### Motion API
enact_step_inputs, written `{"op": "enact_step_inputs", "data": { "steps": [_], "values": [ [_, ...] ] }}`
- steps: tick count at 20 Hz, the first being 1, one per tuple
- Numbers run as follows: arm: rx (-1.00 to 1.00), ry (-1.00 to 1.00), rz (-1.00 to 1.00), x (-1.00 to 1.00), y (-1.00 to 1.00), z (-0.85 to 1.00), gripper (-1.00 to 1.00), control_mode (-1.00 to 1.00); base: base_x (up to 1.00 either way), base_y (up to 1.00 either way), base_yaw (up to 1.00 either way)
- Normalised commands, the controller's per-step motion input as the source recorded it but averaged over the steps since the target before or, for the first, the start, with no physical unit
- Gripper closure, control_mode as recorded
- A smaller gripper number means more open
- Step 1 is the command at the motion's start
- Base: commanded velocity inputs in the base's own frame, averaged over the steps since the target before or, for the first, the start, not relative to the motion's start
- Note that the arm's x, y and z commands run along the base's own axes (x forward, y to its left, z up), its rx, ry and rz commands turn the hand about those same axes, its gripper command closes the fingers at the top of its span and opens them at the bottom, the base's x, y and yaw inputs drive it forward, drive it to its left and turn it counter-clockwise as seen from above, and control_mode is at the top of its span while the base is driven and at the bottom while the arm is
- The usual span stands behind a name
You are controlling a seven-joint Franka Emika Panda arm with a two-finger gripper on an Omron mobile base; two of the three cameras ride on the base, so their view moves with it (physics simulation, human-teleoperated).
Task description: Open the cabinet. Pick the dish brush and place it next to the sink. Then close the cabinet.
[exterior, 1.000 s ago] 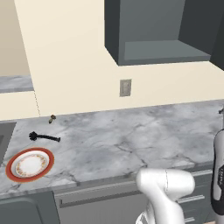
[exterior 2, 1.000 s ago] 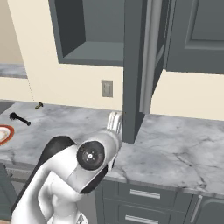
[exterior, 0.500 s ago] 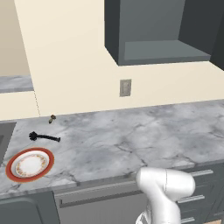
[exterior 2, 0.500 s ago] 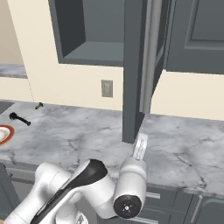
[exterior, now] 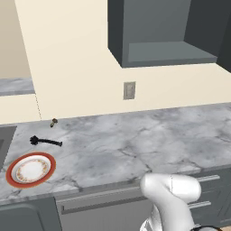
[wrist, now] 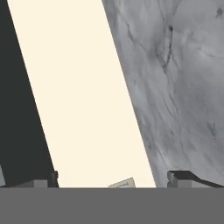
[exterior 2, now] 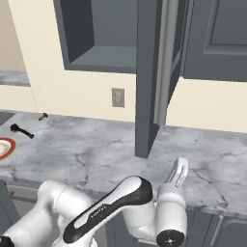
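A: How does the gripper [wrist: 113, 179] stand?
B: Jaws spread wide, nothing between them; it faces the cream wall [wrist: 83, 100] and the grey marble table [wrist: 183, 74].
A: And the cabinet [exterior 2: 120, 34]?
B: Open. Its door [exterior 2: 159, 72] swings out edge-on over the table, and the shelf inside is bare.
A: Where is the dish brush [exterior: 44, 141]?
B: Lying flat on the table, near the red-rimmed plate [exterior: 31, 169], with the sink [exterior: 5, 140] just beside it at the left edge. A small brownish knob [exterior: 53, 122] sits by the wall.
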Motion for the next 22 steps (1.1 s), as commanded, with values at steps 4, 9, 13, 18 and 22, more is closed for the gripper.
{"op": "enact_step_inputs", "data": {
  "steps": [4,9,13,18,22],
  "values": [
    [0.21,-0.04,0.06,-0.09,-1.00,0.16,-1.00,-1.00,0.00,0.00,0.00],
    [0.22,-0.08,0.00,-0.27,-0.98,0.42,-1.00,-1.00,0.00,0.00,0.00],
    [0.11,-0.08,0.01,-0.02,-0.67,0.56,-1.00,-1.00,0.00,0.00,0.00],
    [-0.11,-0.22,0.13,-0.09,-0.04,0.66,-1.00,-1.00,0.00,0.00,0.00],
    [-0.27,-0.26,0.23,0.00,0.16,0.60,-1.00,-1.00,0.00,0.00,0.00]
  ]
}}
